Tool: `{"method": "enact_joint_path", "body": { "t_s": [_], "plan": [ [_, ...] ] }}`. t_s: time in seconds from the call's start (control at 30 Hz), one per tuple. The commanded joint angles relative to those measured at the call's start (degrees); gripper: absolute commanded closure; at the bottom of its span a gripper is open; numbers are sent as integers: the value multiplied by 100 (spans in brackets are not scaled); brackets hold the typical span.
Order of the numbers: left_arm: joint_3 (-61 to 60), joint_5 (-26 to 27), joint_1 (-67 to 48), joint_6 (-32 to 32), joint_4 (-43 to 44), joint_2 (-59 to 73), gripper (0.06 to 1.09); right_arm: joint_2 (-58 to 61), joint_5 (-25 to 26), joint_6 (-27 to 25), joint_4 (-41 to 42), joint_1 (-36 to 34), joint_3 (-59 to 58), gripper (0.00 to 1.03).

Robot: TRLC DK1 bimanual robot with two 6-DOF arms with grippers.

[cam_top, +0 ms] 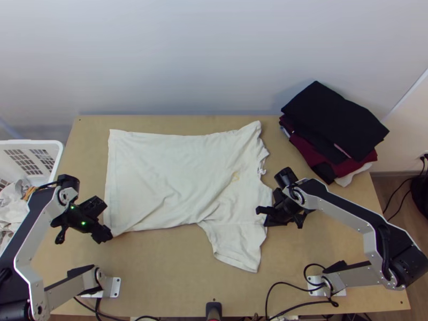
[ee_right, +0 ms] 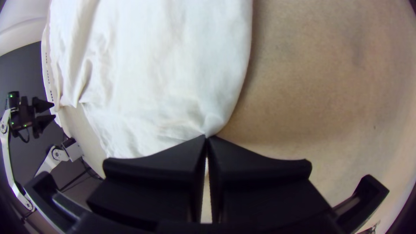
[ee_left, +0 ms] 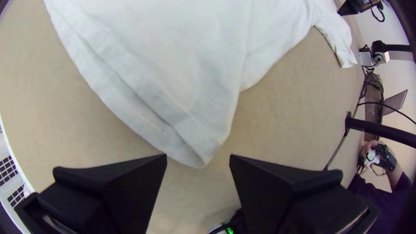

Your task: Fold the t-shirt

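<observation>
- T-shirt [cam_top: 176, 171]: off-white, on the worktop [cam_top: 160, 273], mostly spread out in one broad piece, with soft creases across the body. The hem end lies toward the left arm, the shoulder end toward the right arm.
- One sleeve [cam_top: 235, 251] sticks out toward the worktop's near edge, a little rumpled. A small yellow mark [cam_top: 235, 176] sits on the cloth toward the shoulder end.
- Left claw [cam_top: 107, 220]: at the near corner of the hem end. Its fingers are spread well apart; in the left wrist view the corner [ee_left: 201, 158] comes to a point between the two fingertips, with cloth and bare worktop around it, and is not pinched.
- Right claw [cam_top: 260, 211]: at the shoulder end, above where the sleeve begins. Its fingers are pressed together, pinching a bit of the T-shirt's edge; in the right wrist view the cloth gathers into small puckers right at the fingertips.
- Stack of folded clothes [cam_top: 337, 120]: at the worktop's far right, black on top, dark red and black layers beneath, some pale cloth poking out low down. It stands apart from the T-shirt.
- White basket [cam_top: 35, 143]: just beside the worktop's left edge, slotted walls, pale clothes [cam_top: 12, 206] heaped loosely inside.
</observation>
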Motion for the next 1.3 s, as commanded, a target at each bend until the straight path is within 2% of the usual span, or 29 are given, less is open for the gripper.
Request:
{"method": "enact_joint_path", "body": {
  "t_s": [0.0, 0.07, 0.43, 0.47, 0.5, 0.57, 0.77, 0.9, 1.13, 1.27],
  "plan": [
    [-162, -22, -46, 128, 67, 221, 45, -60, 108, 121, -18, -47, -123, 100],
    [-171, -22, -46, 154, 93, 239, 54, -60, 108, 121, -35, -82, -123, 100],
    [-215, -145, -46, 303, 260, 625, 54, -34, 143, 121, -44, -99, -71, 100],
    [-258, -163, -46, 356, 243, 643, 57, -34, 152, 121, -44, -99, -62, 100],
    [-302, -172, -46, 391, 313, 643, 67, -34, 152, 121, -44, -99, -53, 100],
    [-329, -154, -46, 497, 401, 652, 105, -34, 160, 121, -44, -117, -27, 100],
    [-223, -66, -2, 549, 471, 748, 105, -78, 178, 112, -62, -275, 35, 100],
    [155, 268, 68, 330, 612, 740, 105, -174, 187, 77, -62, -442, 140, 100],
    [1042, 997, 15, -980, 928, 880, 105, -394, 187, -336, 9, -662, 510, 100],
    [1227, 1164, 15, -1683, 1420, 924, 105, -491, 187, -547, 17, -732, 615, 100]
  ]
}}
